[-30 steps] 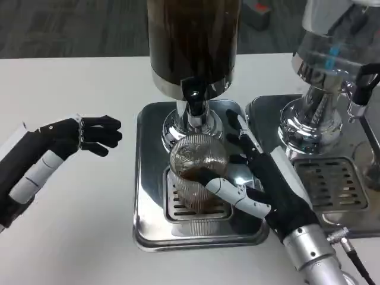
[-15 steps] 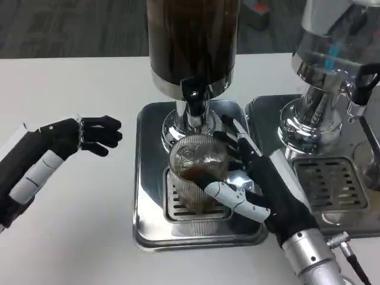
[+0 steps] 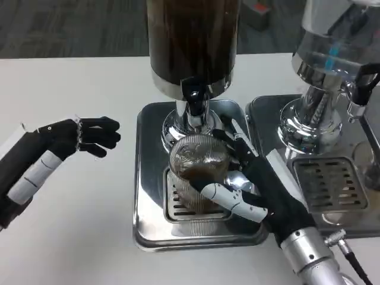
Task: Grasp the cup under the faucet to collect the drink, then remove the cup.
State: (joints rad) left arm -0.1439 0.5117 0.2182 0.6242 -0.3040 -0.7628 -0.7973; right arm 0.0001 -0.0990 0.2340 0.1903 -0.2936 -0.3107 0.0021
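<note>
A ribbed clear glass cup (image 3: 197, 172) with dark drink in its bottom stands on the drip grate, directly below the black faucet (image 3: 193, 95) of the dark-filled dispenser (image 3: 193, 41). My right hand (image 3: 255, 184) wraps around the cup from the right, fingers at its back and thumb across its front. My left hand (image 3: 65, 142) hovers over the white table at the left, fingers slightly curled, holding nothing.
The cup and dispenser sit on a steel drip tray (image 3: 148, 196). A second dispenser (image 3: 332, 71) with its own tray (image 3: 332, 184) stands close at the right, beside my right forearm. Bare white table (image 3: 71, 225) lies to the left.
My right hand has closed in leftward around the cup, its fingers now pressed against the glass. The left hand has barely moved.
</note>
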